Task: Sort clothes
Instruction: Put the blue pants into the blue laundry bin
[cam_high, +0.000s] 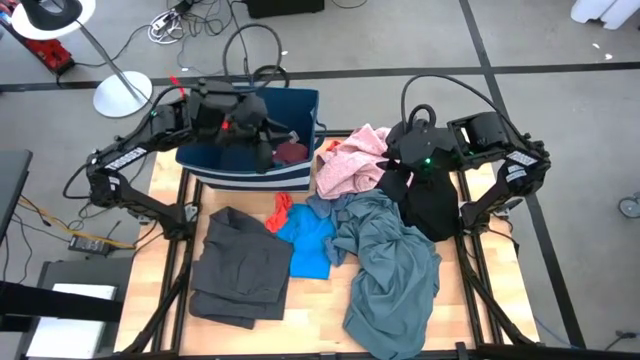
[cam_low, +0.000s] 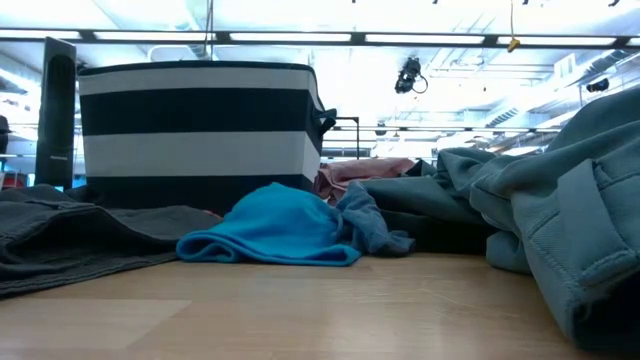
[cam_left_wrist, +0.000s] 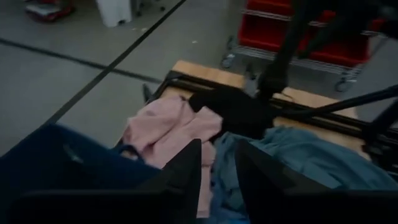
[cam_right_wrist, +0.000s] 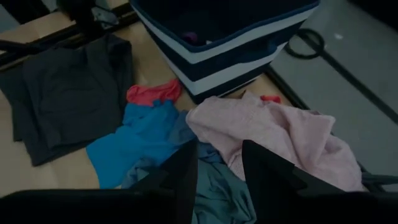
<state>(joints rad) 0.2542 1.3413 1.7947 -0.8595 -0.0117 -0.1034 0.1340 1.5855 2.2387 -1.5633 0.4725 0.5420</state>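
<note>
Clothes lie on the wooden table: a pink garment (cam_high: 350, 160), a black one (cam_high: 432, 210), a large grey-blue one (cam_high: 390, 270), a bright blue one (cam_high: 310, 240), a red-orange piece (cam_high: 280, 210) and a dark grey one (cam_high: 240, 265). A maroon piece (cam_high: 293, 152) lies inside the dark blue bin (cam_high: 300, 100). My left gripper (cam_high: 272, 135) hangs over the bin, open and empty (cam_left_wrist: 217, 180). My right gripper (cam_high: 392, 172) is above the pink garment's near edge (cam_right_wrist: 249, 124), open and empty (cam_right_wrist: 219, 180).
The bin with its striped base (cam_low: 200, 120) stands at the table's far left. The table's near strip (cam_low: 300, 310) is mostly bare wood. Black frame rails run along the table's left (cam_high: 180, 260) and right (cam_high: 470, 260) sides. A lamp stand (cam_high: 120, 95) and cables are on the floor beyond.
</note>
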